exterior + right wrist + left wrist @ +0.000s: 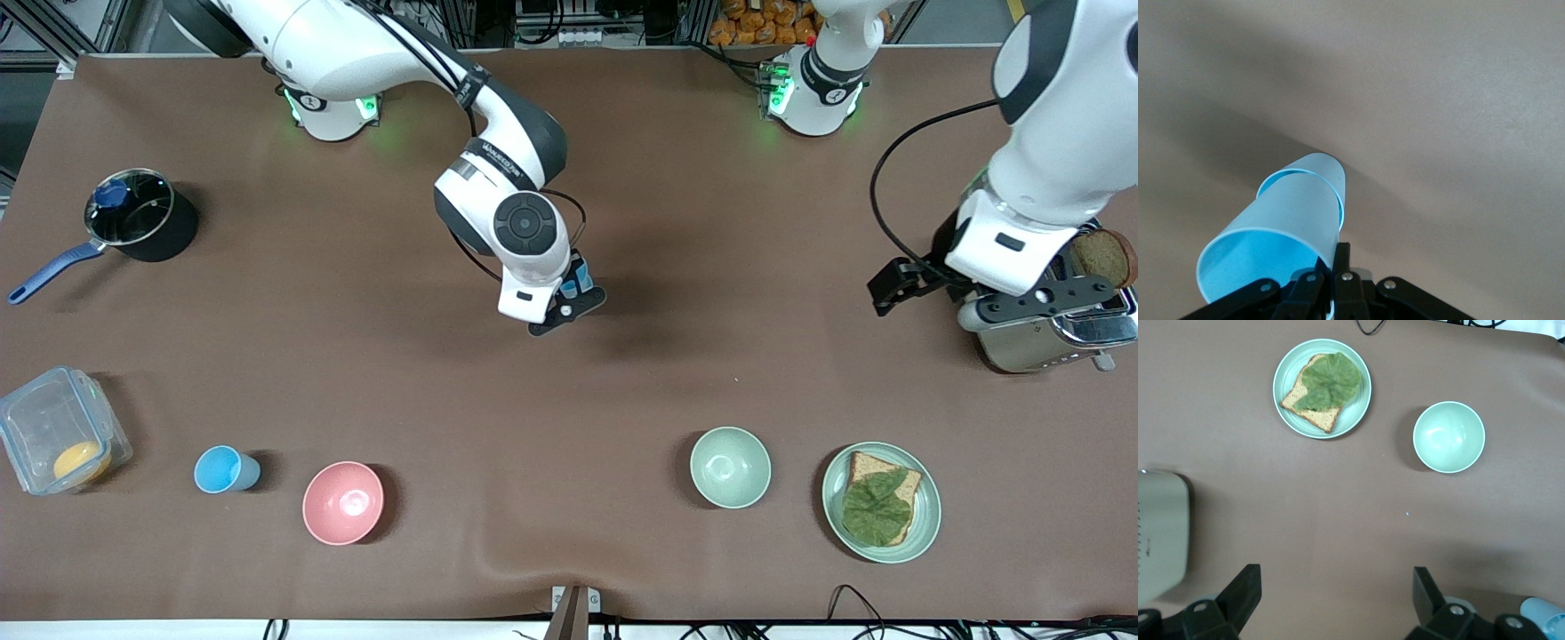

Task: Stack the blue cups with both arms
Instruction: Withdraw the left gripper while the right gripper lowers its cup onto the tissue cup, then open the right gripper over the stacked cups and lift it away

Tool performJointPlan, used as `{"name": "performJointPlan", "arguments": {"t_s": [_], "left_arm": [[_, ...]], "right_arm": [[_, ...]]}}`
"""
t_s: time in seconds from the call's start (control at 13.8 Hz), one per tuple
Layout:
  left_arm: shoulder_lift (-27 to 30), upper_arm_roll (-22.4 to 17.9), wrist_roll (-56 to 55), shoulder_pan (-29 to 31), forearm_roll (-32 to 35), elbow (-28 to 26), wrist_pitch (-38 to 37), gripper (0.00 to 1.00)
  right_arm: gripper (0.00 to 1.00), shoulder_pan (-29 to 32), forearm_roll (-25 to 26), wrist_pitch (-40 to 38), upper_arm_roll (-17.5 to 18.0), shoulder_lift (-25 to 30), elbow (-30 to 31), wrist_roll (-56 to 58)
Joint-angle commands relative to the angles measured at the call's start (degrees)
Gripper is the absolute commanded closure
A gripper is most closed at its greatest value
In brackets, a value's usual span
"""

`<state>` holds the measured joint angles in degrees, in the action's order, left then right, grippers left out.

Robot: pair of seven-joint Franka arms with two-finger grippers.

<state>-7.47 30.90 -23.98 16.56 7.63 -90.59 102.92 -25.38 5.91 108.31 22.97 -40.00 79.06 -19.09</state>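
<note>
white jointed arms (373, 44), black round caps, black cables

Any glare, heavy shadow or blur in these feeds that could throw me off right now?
Front view: even light, soft shadow on the table under the right gripper, small glare spot in the pink bowl. Left wrist view: sharp, the left gripper open. Right wrist view: the stacked blue cups crisp in the gripper, dark shadow band on the cloth above them.

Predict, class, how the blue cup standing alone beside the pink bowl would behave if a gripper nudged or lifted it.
The lone blue cup looks like thin plastic, so it is probably light and would slide or tip easily. Its round, tapered wall suggests it would roll in a curve once toppled. The smooth surface may slip between fingers.
</note>
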Motion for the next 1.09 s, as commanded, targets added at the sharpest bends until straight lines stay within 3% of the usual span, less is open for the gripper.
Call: {"name": "performJointPlan", "arguments": {"t_s": [0.0, 0.22, 0.29, 0.36, 0.43, 0.58, 0.8, 1.01], "left_arm": [[2.02, -4.34, 3.50, -2.13, -1.30, 0.33, -1.49, 0.00], [5.35, -10.67, 9.55, -4.43, -3.57, 0.33, -4.30, 0.00], [6.23, -12.69, 10.09, -5.21, -5.50, 0.24, -5.53, 0.00], [7.03, -15.67, 10.18, -7.31, -6.39, 0.33, -7.37, 0.00], [7.64, -19.00, 10.18, -9.94, -6.75, 0.33, -9.56, 0.00], [8.87, -23.24, 10.71, -12.69, -6.84, 0.33, -11.42, 0.00], [9.58, -23.96, 15.44, -12.78, -6.84, 0.42, -13.00, 0.00], [8.36, -26.32, 17.29, -13.48, -6.84, 3.30, -15.72, 0.00]], "right_arm": [[1.00, -1.25, 1.47, 0.33, -0.91, -0.61, -0.75, -2.18], [1.00, -1.25, 1.47, 0.15, -0.91, -0.70, -0.31, -4.54], [0.83, -1.25, 1.38, 0.15, -0.91, -0.70, -0.05, -5.77], [0.21, -1.25, 1.38, 0.32, -0.91, -0.70, 0.30, -7.35], [0.00, -1.42, 1.47, 0.33, -0.91, -0.61, 0.47, -9.02], [0.00, -0.38, 1.12, -0.20, -0.73, 0.18, 0.30, -10.36], [0.00, 4.97, 0.77, -4.32, -0.56, 4.47, 0.30, -8.69], [0.00, 12.52, 0.59, -9.59, -0.29, 8.43, 0.39, 2.61]]}}
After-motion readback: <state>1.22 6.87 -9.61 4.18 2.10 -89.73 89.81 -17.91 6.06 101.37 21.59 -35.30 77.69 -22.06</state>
